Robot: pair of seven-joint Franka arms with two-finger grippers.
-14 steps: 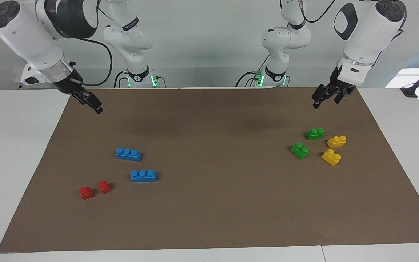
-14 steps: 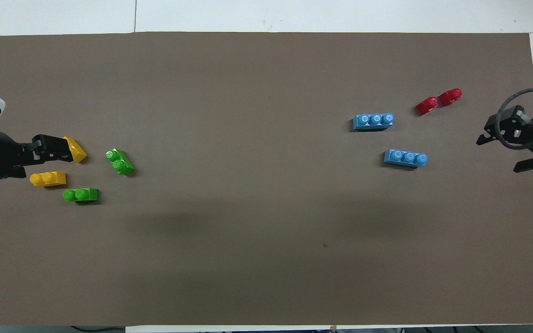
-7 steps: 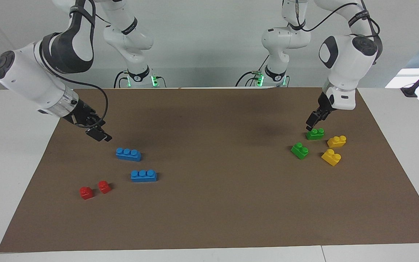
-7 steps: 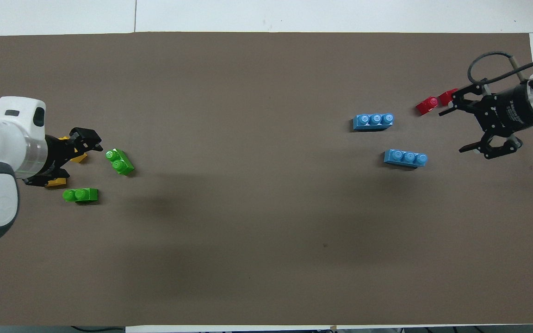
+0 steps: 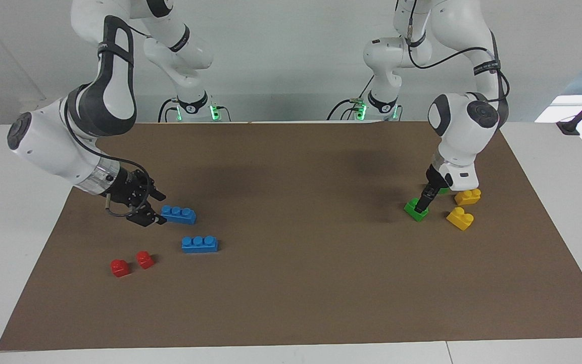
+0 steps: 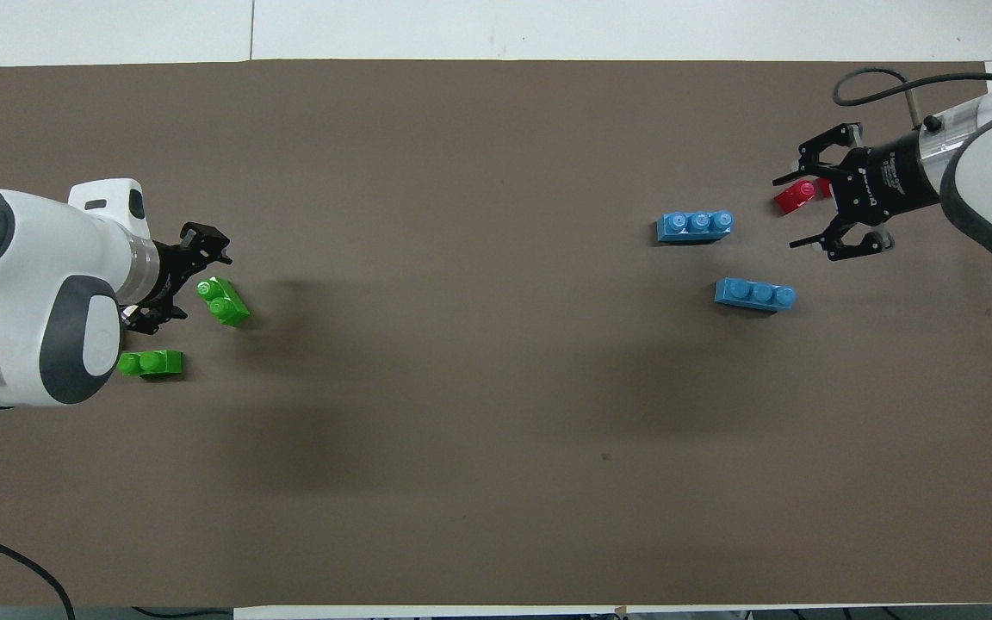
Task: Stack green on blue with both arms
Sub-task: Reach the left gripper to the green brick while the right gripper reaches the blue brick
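Note:
Two green bricks lie at the left arm's end of the mat. My left gripper (image 5: pixel 422 200) is low over the farther green brick (image 5: pixel 413 210), open, its fingers still above it; in the overhead view the left gripper (image 6: pixel 203 285) sits beside that green brick (image 6: pixel 222 301). The nearer green brick (image 6: pixel 151 363) is mostly hidden by the hand in the facing view. My right gripper (image 5: pixel 159 209) is open, still high above the mat. One blue brick (image 5: pixel 199 244) lies farther out than the other.
Two yellow bricks (image 5: pixel 468 196) (image 5: pixel 460 218) lie beside the green ones, toward the left arm's end. Two small red bricks (image 5: pixel 119 267) (image 5: pixel 145 259) sit farther out than the blue ones. A brown mat (image 5: pixel 296 283) covers the table.
Both arms have come down and reached out. The left gripper has passed the nearer green brick and come down above the farther one. The right gripper has come down partway, still high above the mat.

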